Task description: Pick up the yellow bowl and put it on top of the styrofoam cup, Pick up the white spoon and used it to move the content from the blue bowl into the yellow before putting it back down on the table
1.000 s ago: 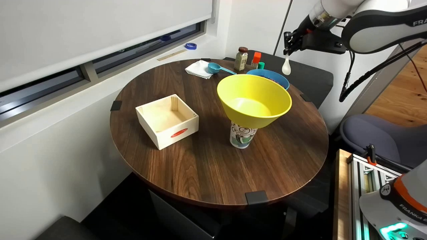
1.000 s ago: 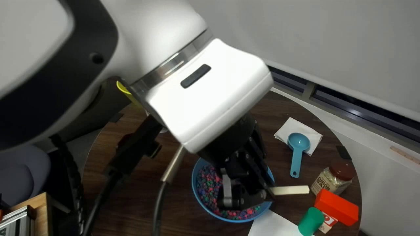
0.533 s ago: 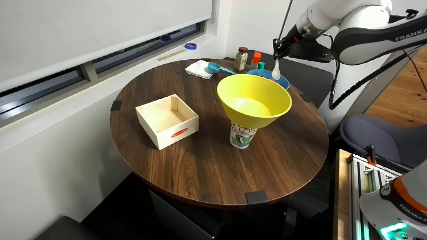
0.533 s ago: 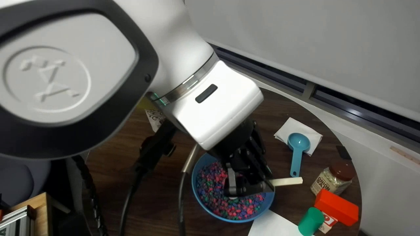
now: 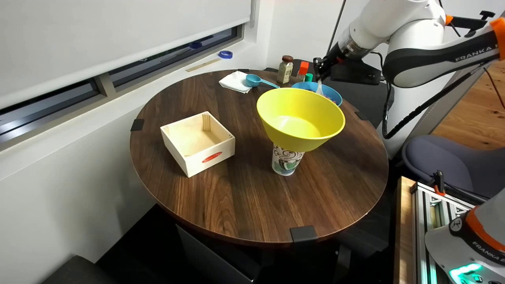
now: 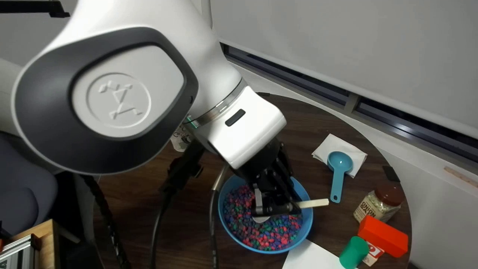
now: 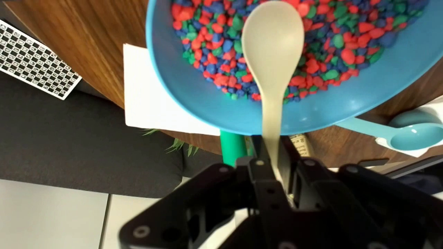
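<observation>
White spoon (image 7: 272, 45), pinched in Robotiq gripper (image 7: 272, 145).
Held over multicoloured pieces (image 7: 214, 45) in blue bowl (image 7: 225, 110); in an exterior view, yellow bowl (image 5: 300, 114) atop styrofoam cup (image 5: 287, 161), seven o'clock of blue bowl.

In an exterior view, a pale blind (image 5: 118, 43) hangs at ten o'clock above a dark window strip (image 5: 169, 57), with a white sill (image 5: 138, 94) below and white wall (image 5: 79, 193) toward eight. The far wall (image 5: 300, 35) stands white at one; wood floor (image 5: 469, 114) shows just before three, a grey-purple chair (image 5: 438, 163) just past it. In an exterior view, the window frame (image 6: 403, 128) catches a glint at three. In the wrist view, dark grey upholstery (image 7: 76, 148) lies near nine.
</observation>
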{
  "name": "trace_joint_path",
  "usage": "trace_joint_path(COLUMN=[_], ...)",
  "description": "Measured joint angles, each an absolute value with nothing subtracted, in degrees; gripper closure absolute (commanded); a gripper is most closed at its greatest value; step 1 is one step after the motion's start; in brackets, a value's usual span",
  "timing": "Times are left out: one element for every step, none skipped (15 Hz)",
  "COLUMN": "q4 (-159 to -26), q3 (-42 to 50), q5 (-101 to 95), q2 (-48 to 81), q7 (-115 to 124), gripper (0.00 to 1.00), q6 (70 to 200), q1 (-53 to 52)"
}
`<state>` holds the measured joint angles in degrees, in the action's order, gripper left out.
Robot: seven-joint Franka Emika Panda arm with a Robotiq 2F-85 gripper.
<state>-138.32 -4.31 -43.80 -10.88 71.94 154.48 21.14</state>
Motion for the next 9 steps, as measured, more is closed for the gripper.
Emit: trace_joint_path(q4=[-138.31,-138.28,-138.23,-138.16,-138.12,-138.07,-138.04,-138.03,-138.02], q3=[-4.65,-4.95,-5.18,-5.36,-5.52,-5.61,-5.64,-4.96,-3.87], q5=[-43.84,-43.85,-43.85,-43.85,-43.85,-43.81,-43.64,-43.17,-42.34], q2=[-10.46,-10.1,-9.86,-9.67,-9.52,-9.39,-9.27,-9.19,-9.11], q7=[72.21,72.48,72.72,72.82,72.87,72.88,72.88,72.88,72.82], gripper=[0.97,0.97,0.97,0.97,0.97,0.97,0.97,0.97,0.97], q6=[154.48,154.48,154.48,154.48,154.48,154.48,154.48,154.48,154.48], q1=[21.14,21.14,21.14,21.14,21.14,21.12,21.09,20.34,19.12])
